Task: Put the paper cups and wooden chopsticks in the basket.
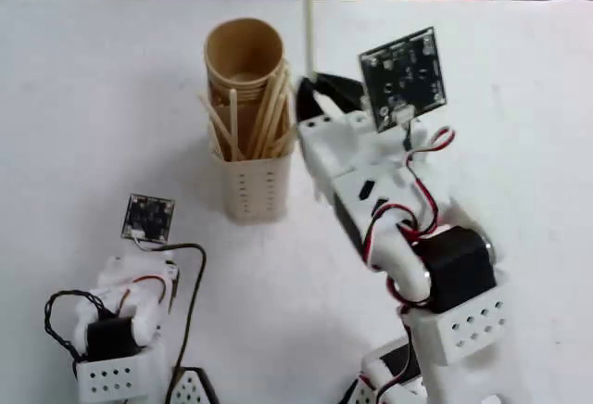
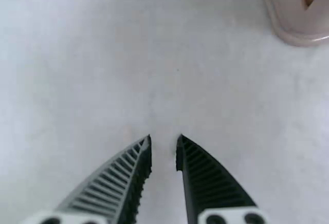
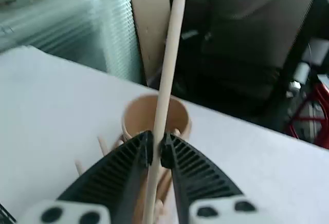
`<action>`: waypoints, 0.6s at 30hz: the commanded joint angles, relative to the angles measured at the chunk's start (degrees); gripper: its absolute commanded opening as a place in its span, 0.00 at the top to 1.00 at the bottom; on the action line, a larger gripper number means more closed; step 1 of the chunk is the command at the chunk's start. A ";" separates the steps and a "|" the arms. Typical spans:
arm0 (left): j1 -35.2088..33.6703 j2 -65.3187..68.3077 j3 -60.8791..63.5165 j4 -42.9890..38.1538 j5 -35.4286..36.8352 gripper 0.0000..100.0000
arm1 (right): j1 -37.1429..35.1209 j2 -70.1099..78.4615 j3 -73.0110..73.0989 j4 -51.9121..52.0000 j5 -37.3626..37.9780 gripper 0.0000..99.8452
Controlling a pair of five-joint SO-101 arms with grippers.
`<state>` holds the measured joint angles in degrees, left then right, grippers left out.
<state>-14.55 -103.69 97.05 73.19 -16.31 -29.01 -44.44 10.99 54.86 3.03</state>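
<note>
Chopstick [image 1: 309,15], one single piece, stands upright in the right gripper [image 1: 310,89], whose ribbed jaws are clenched on its lower part; it rises just beside the basket's [image 1: 252,186] rim. More chopsticks [image 1: 269,117] already lean inside the pale, perforated basket, fanned out around a stack of paper cups [image 1: 243,52] that sticks up above its rim. The cups and the leaning sticks crowd the opening next to the held piece. The left gripper [image 2: 164,141] hangs low over the bare white table [image 2: 103,54], well apart from the basket, its jaws a little apart with nothing between them. Beyond the table's far edge the right wrist view shows window blinds [image 3: 77,29], a dark chair [image 3: 247,44] and part of a red frame [image 3: 308,116]
</note>
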 commanded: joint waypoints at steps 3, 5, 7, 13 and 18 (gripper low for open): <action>-0.04 -0.48 -0.09 0.35 -0.35 0.90 | -3.65 4.09 -0.35 -13.93 -0.70 0.98; -0.04 -0.48 -0.09 0.35 -0.35 0.90 | -4.18 6.55 -0.26 -17.10 -0.70 0.98; -0.04 -0.48 -0.09 0.35 -0.35 0.90 | -4.70 9.27 -0.53 -20.62 -0.70 0.98; -0.04 -0.48 -0.09 0.35 -0.35 0.90 | -6.55 15.96 -0.62 -30.20 -0.18 0.98; -0.04 -0.48 -0.09 0.35 -0.35 0.90 | -6.20 19.65 -0.53 -31.78 -0.18 0.98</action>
<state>-14.55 -103.69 97.05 73.19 -16.31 -34.99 -25.19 10.99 24.70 2.86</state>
